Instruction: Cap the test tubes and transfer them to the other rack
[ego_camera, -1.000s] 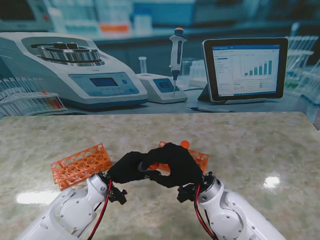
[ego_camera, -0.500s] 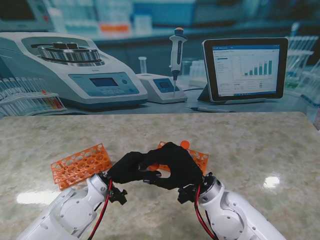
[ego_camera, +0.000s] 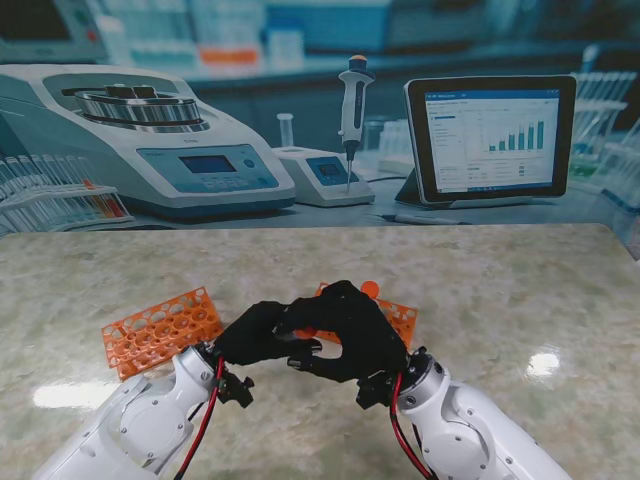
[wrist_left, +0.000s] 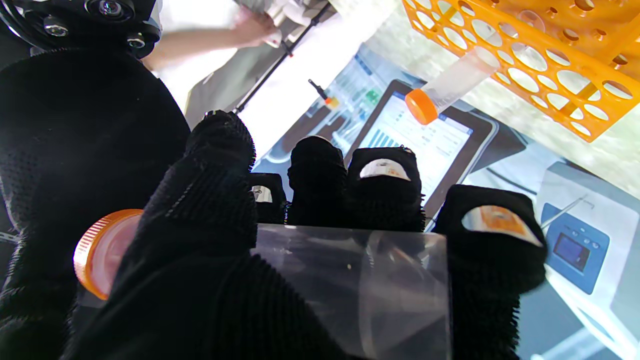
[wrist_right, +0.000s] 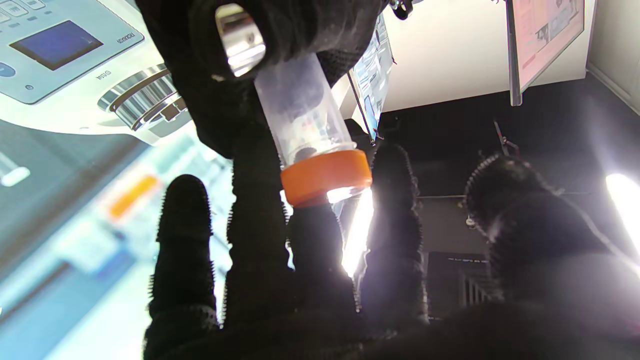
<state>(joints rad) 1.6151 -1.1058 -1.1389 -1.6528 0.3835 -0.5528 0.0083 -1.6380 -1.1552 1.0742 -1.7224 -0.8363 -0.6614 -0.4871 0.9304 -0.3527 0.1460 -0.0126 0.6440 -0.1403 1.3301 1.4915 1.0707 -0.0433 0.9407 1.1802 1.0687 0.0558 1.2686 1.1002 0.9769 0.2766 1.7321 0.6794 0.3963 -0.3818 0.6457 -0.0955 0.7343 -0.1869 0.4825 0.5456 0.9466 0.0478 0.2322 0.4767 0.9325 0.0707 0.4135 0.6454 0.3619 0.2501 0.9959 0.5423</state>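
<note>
Left hand (ego_camera: 258, 335) grips the capped test tube (wrist_left: 350, 285); right hand (ego_camera: 350, 330) (at its 3 o'clock) spreads fingers around the orange cap (wrist_right: 326, 177).

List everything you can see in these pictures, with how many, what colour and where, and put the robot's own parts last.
Table: one, pale marbled top, under everything.
Racks: two, orange; one on my left, one behind the hands, on my right.
Capped tube in rack: one, clear with orange cap, standing in the right rack.
Held tube: one, clear with orange cap, between the two hands.
Backdrop: one, a printed lab scene with tablet, pipette and centrifuge, at the far edge of the table.
Left hand: one, black glove, fingers wrapped round the held tube.
Right hand: one, black glove, at the tube's cap end; its grip on the cap is unclear.
</note>
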